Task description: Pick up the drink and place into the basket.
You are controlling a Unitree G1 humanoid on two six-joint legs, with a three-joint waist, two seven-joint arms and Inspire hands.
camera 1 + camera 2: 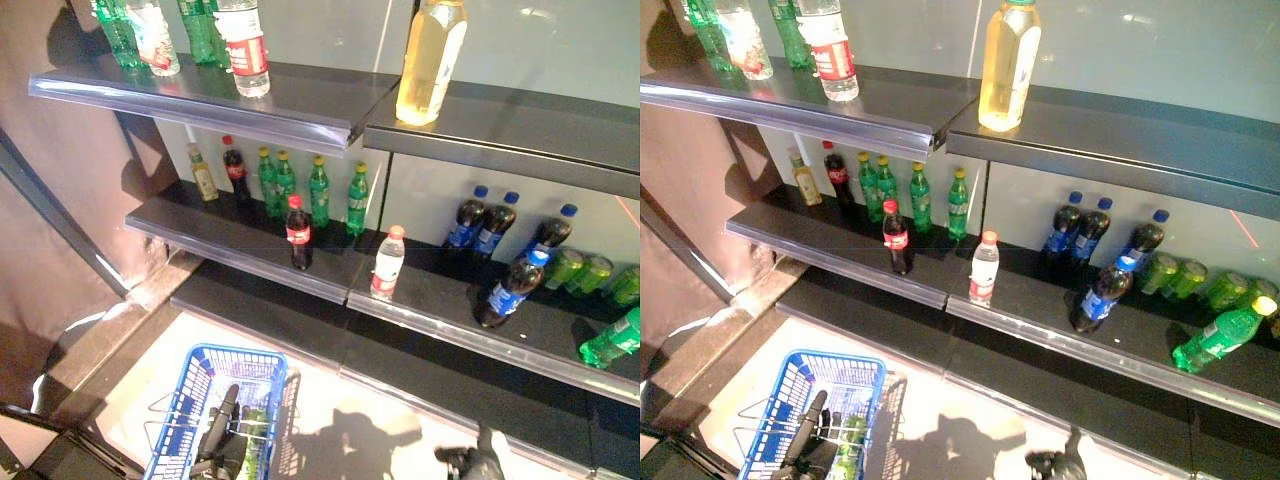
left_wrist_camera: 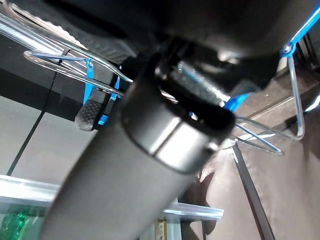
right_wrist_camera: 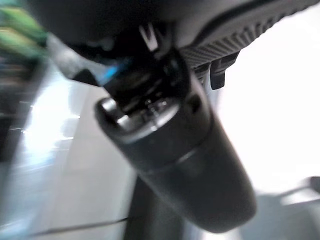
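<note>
- The left hand [image 1: 222,440] sits low at the near left, at the wire handles of the blue basket [image 1: 190,385]; the left wrist view shows the handles pressed against it, but whether its fingers curl round them cannot be told.
- The right hand [image 1: 478,462] shows only at the near edge on the right, over the pale floor [image 1: 370,425]; its fingers cannot be read in either its own wrist view or the head views.
- In the basket, just right of the left hand, lies a green bottle [image 1: 252,432].
- Farther off stands the shelving [image 1: 300,112]. On its middle shelf a white bottle with a red cap [image 1: 387,262] stands near the front edge, a cola bottle [image 1: 299,233] just left of it, and a row of green bottles [image 1: 312,187] behind.
- A tall yellow bottle [image 1: 431,58] stands on the upper shelf.
</note>
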